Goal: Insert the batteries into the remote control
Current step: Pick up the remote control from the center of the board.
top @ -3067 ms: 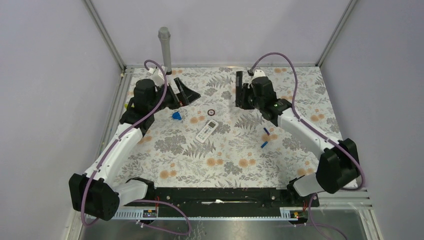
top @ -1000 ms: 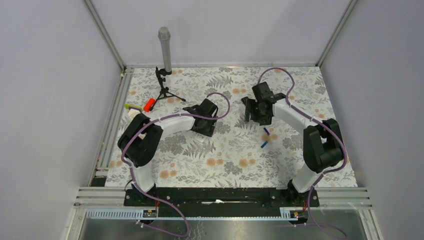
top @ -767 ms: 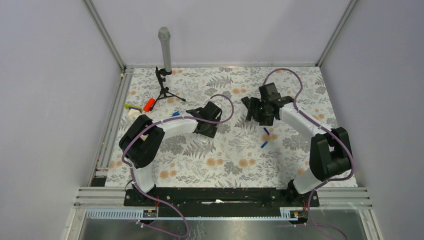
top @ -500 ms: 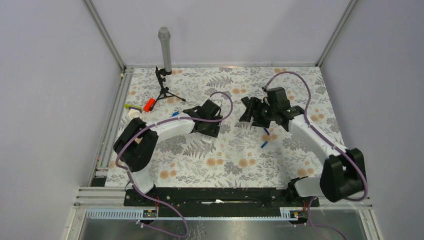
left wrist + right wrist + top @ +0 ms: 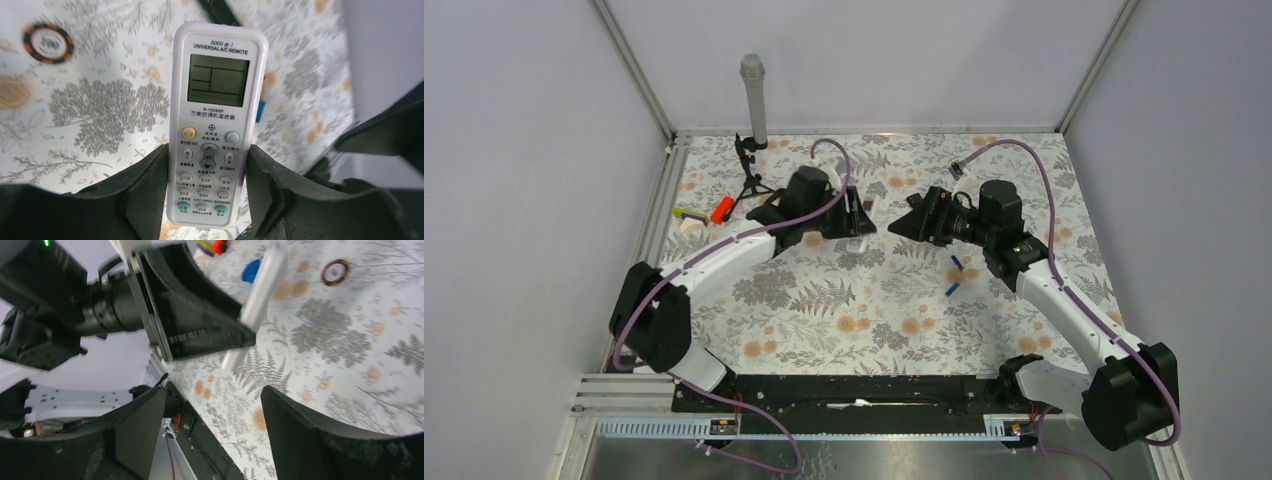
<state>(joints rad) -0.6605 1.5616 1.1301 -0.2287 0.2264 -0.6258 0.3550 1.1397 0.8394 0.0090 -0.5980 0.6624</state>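
Grey walls (image 5: 524,200) close your floral mat (image 5: 824,320) on the left, top and right. The widest open stretch runs across the lower frame. The left gripper (image 5: 207,160) clamps the remote (image 5: 216,90) by its button end, off the mat at mid-frame. The remote is white, its screen blank, its face toward the wrist camera. The right gripper (image 5: 212,395) hangs just right of it, jaws spread, holding nothing. Two blue batteries (image 5: 957,264) lie loose, right of centre.
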